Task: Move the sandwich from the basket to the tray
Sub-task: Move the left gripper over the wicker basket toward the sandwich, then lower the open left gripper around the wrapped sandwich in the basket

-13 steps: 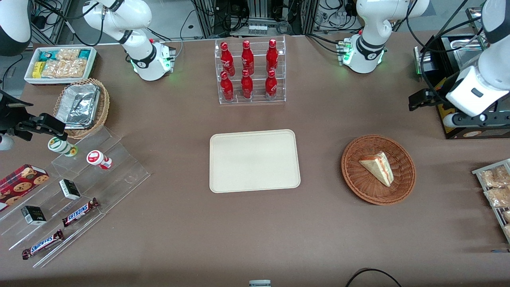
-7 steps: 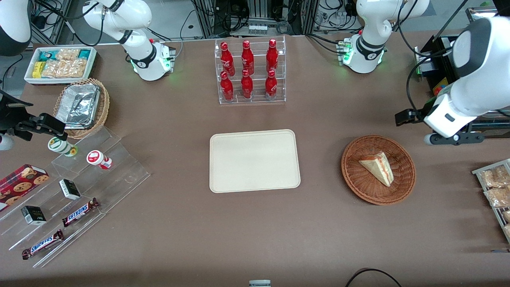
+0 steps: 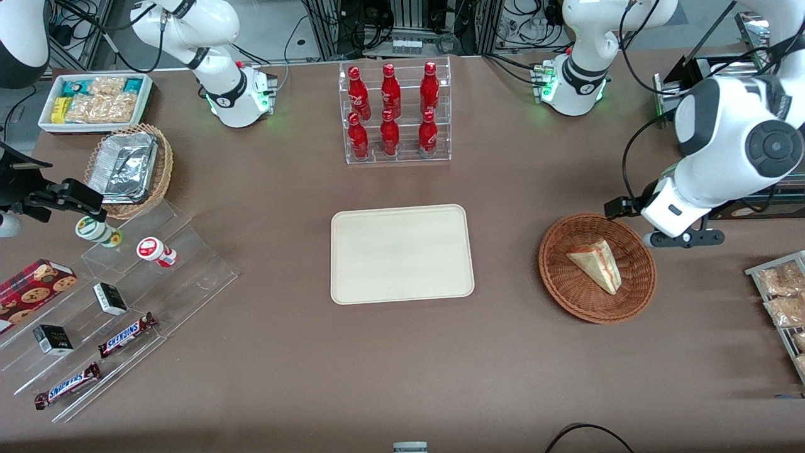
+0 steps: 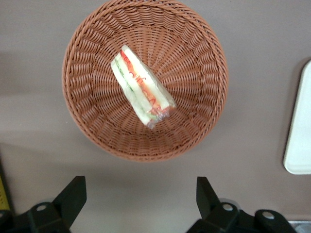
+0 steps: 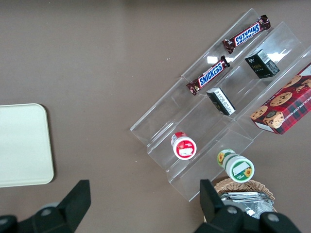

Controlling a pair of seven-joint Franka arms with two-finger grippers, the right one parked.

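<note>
Now that the arm has swung in, the tool hovers wide open and empty beside the basket, sandwich ungrasped.

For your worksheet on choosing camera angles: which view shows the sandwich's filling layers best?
The left wrist view: the sandwich shows its filling above the open gripper. The front view shows it smaller in the basket; the right wrist view misses it.
</note>
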